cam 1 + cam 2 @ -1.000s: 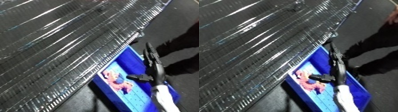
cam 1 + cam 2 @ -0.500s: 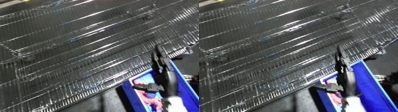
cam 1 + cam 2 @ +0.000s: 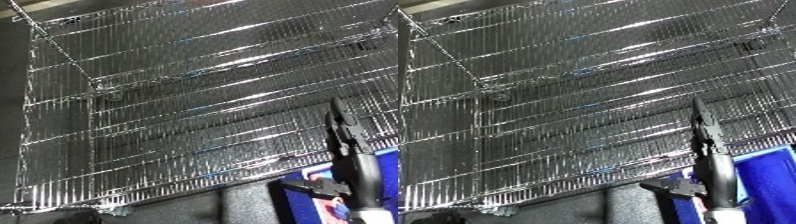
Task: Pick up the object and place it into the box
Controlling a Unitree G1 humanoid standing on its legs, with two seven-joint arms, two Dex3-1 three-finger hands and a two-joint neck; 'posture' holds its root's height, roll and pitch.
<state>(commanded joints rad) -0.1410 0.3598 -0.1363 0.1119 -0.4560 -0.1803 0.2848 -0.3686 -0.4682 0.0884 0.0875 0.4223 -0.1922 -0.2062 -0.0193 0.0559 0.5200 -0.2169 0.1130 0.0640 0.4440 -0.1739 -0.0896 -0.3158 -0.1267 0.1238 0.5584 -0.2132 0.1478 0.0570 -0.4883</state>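
Note:
My right hand (image 3: 343, 134) rises from the lower right, edge-on, with its fingers straight and its thumb (image 3: 675, 189) sticking out to the left. It is open and holds nothing. It stands over the near left corner of the blue bin (image 3: 769, 171), which shows only at the lower right corner. A small pinkish patch of the object (image 3: 339, 209) shows inside the bin, right beside my forearm. My left hand just shows at the bottom edge, on the left.
A large chrome wire shelf (image 3: 195, 100) fills most of both views, with a corner post and braces at the left (image 3: 93, 82). Dark floor (image 3: 576, 210) lies below its front edge, next to the bin.
The camera has swung towards the shelf, so the bin has slid to the lower right corner. My right hand stays straight and empty over the bin.

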